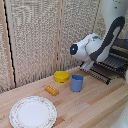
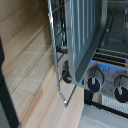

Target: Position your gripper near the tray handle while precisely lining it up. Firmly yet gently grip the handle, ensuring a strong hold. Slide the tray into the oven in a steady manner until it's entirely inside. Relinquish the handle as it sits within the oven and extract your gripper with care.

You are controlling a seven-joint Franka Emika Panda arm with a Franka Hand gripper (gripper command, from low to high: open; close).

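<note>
The oven [image 1: 121, 48] stands at the exterior view's right edge, with its dark door flap [image 1: 100, 75] hinged down over the wooden table. The tray [image 1: 113, 62], a grey rack of thin bars, sticks out of the oven opening above the flap. My gripper [image 1: 88, 65] hangs at the end of the white arm, just in front of the tray's outer edge; its fingers do not show clearly. In the wrist view the tray bars [image 2: 87, 22] and its thin wire edge [image 2: 59, 60] are close, with the oven's knobs [image 2: 95, 83] beyond.
A blue cup [image 1: 76, 83], a yellow bowl [image 1: 62, 76], a small orange block [image 1: 51, 90] and a patterned plate [image 1: 33, 111] sit on the wooden table [image 1: 95, 107]. A woven screen [image 1: 35, 35] stands behind.
</note>
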